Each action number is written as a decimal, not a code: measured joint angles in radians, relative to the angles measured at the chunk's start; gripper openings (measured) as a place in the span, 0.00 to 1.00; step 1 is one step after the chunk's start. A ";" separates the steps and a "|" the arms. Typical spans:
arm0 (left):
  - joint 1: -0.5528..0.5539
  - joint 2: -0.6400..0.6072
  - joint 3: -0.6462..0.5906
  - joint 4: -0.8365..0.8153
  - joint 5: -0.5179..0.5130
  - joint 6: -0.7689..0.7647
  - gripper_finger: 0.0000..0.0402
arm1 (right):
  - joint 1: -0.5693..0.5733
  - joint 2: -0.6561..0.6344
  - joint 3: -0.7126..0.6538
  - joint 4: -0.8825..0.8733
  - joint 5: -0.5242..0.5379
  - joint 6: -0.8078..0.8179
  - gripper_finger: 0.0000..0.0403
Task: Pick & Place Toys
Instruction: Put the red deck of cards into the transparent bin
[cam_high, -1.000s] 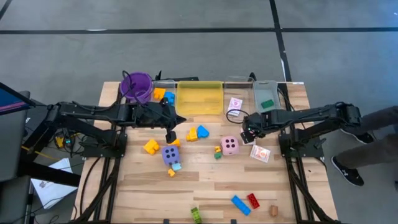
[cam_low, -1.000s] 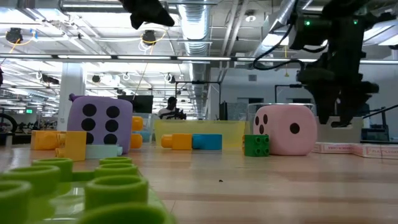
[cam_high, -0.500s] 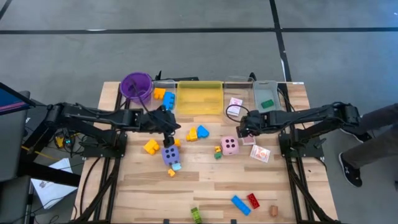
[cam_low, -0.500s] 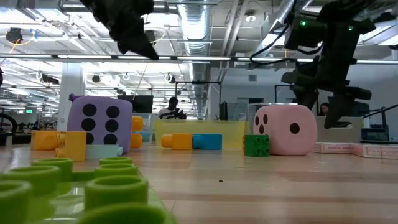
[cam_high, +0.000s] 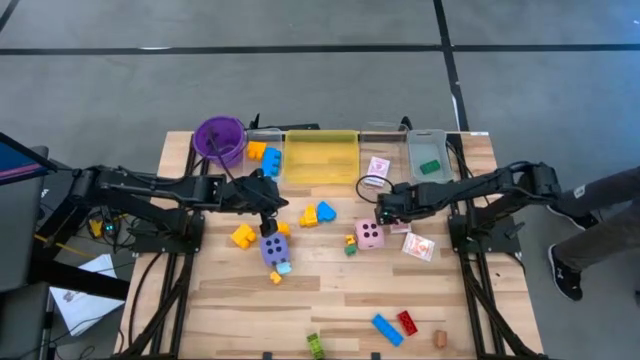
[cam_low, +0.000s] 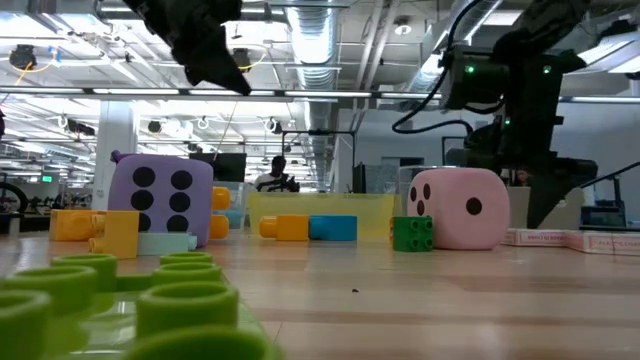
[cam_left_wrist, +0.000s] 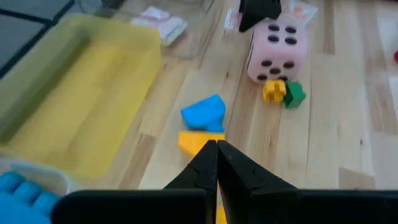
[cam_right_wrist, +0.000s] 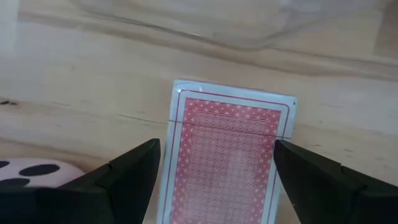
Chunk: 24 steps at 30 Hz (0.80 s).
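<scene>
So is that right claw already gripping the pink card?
No, the right gripper is open, its fingers apart either side of the playing card lying flat.

In the right wrist view the pink die is cut off at seven o'clock, and the playing card runs off at six. The green block blurs in the low view's foreground.

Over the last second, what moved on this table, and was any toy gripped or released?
The right gripper slid toward the table's middle, fingers open, and now sits beside the pink die, over a playing card. The left gripper, shut and empty, shifted slightly and hangs above the purple die. Nothing was gripped or released; the toys and trays lie as before.
</scene>
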 joint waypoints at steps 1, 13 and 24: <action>0.000 -0.004 0.000 0.001 -0.001 -0.001 0.00 | 0.000 0.014 0.007 -0.010 0.000 0.010 0.76; 0.000 -0.012 0.000 0.004 0.000 -0.019 0.00 | -0.001 0.078 0.129 -0.190 -0.010 0.045 0.76; 0.000 -0.012 0.000 0.004 0.000 -0.019 0.00 | -0.001 0.076 0.135 -0.248 -0.002 0.077 0.76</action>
